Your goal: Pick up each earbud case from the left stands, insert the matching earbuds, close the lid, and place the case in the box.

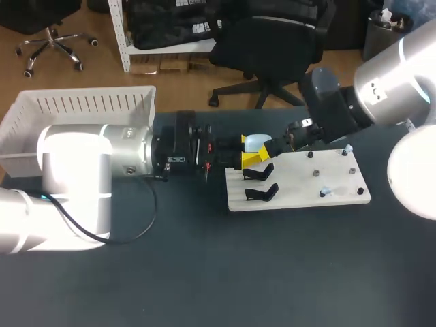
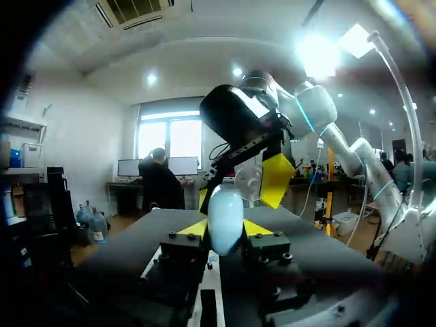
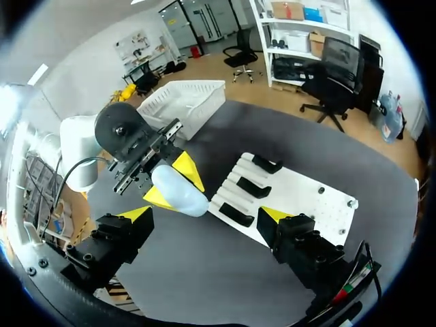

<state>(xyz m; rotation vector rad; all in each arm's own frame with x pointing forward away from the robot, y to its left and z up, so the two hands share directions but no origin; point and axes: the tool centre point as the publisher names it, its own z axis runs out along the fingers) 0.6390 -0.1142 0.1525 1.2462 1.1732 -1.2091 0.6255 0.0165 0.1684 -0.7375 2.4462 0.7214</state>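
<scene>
Nearest to us, our left arm [image 1: 75, 184] lies across the dark table [image 1: 272, 272] from the left side. Its left gripper [image 1: 249, 151] pinches the pale, rounded earbud case [image 1: 257, 142] between its two yellow fingertips [image 2: 193, 229], one pressed to each side. The case is held up off the table, at the end of the white board [image 1: 300, 182] where the black stands [image 1: 261, 193] sit. We cannot tell whether its lid is open or closed. From the right wrist camera we count three stands [image 3: 248, 186] in a row on that end of the board, and the case hangs just beside them, over the table's dark surface. The board's other end carries small dark pegs [image 1: 315, 173], and by two of them are small pale pieces [image 1: 325, 192] too tiny for us to make out. Beyond the case, our right gripper [image 3: 206, 218] faces it from the far right, its fingers spread wide and clear of the case. Farthest off, at the table's far left corner behind the left arm, stands the white slatted box [image 1: 88, 102].
</scene>
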